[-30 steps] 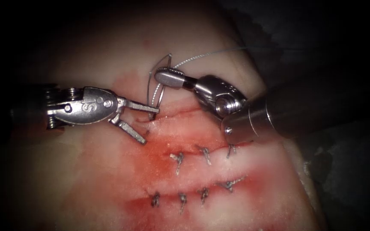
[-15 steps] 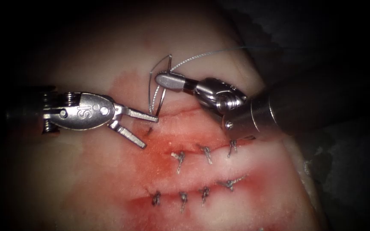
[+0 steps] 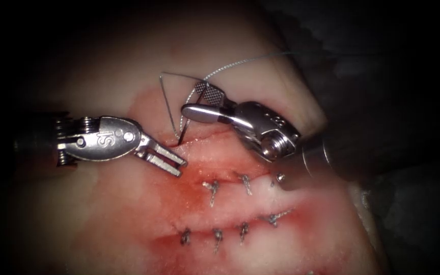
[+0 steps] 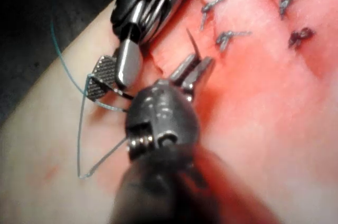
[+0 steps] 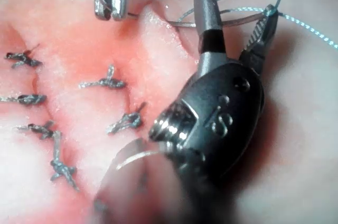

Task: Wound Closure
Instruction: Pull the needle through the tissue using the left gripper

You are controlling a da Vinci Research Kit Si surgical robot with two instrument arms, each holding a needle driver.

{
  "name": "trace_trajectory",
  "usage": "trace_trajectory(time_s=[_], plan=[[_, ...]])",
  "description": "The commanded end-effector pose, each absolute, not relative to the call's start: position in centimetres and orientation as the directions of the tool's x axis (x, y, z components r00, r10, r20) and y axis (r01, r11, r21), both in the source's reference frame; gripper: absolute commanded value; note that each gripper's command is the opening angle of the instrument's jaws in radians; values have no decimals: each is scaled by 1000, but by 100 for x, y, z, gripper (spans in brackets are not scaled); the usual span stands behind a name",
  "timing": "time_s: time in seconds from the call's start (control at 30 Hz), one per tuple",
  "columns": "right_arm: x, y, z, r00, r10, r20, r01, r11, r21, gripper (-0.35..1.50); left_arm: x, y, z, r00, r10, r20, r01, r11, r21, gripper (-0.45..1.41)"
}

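The left tool (image 3: 181, 168) lies low on the tissue (image 3: 103, 214) at the left end of the open cut (image 3: 215, 136). Its jaws are nearly closed around the needle's point end, which shows between and past them. Just above its tip the curved needle (image 3: 170, 107) stands with its lower part in the tissue at that left end. The rest of its arc rises free and bends over toward the right tool (image 3: 192, 98). That tool's jaws are spread, one on each side of the needle's thread end, and hold nothing. The thread (image 3: 230, 65) runs up and right off the tissue.

With the left tool holding the needle by its point end, I judge that any new grip should be square across the body, well back from the point. The needle should then be turned along its own curve so the lip does not tear.

Room is tight between the two tips. Knotted stitches (image 3: 212, 188) sit close below in red fluid (image 3: 189, 178). Bare tissue above offers space, and the tissue's edge falls away on the right.
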State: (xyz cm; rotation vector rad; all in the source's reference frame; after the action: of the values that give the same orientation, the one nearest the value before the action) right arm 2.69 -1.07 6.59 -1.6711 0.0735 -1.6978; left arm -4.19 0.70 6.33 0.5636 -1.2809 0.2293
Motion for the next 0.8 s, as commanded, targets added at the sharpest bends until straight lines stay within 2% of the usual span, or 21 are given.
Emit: trace_trajectory(time_s=[0.03,0.1,0.13,0.17,0.3,0.33,0.37,0.47,0.6,0.73,0.8], plan=[[262,-97,673,92,-442,892,480,-766,-429,96,-426,75,635,274,-153,950,-464,844,269,-45],[259,-93,664,88,-374,923,506,-781,-365,105,-430,73,631,278,-224,934,-447,831,332,-45],[255,-87,653,78,-296,952,537,-792,-290,120,-433,71,627,290,-344,893,-409,799,440,-45],[254,-84,647,82,-279,957,550,-788,-277,125,-435,72,624,290,-405,867,-392,776,494,-45],[245,-68,621,107,-245,964,603,-754,-259,123,-454,85,599,200,-669,716,-332,641,692,-45],[243,-64,615,111,-243,964,624,-738,-258,122,-461,94,585,141,-743,654,-322,590,740,-45],[242,-61,613,113,-238,965,635,-730,-255,120,-464,104,570,93,-851,516,-278,476,835,-45],[242,-63,615,113,-230,967,623,-742,-249,120,-460,124,548,25,-990,141,-139,136,981,-45],[244,-65,622,112,-218,969,614,-752,-240,120,-444,157,521,-71,-988,-136,-57,-132,990,-45],[250,-71,634,114,-211,971,616,-752,-236,110,-402,212,484,-221,-896,-385,-242,-332,912,-45],[254,-75,638,117,-211,971,618,-750,-237,110,-384,229,470,-249,-872,-422,-299,-346,889,-45]])
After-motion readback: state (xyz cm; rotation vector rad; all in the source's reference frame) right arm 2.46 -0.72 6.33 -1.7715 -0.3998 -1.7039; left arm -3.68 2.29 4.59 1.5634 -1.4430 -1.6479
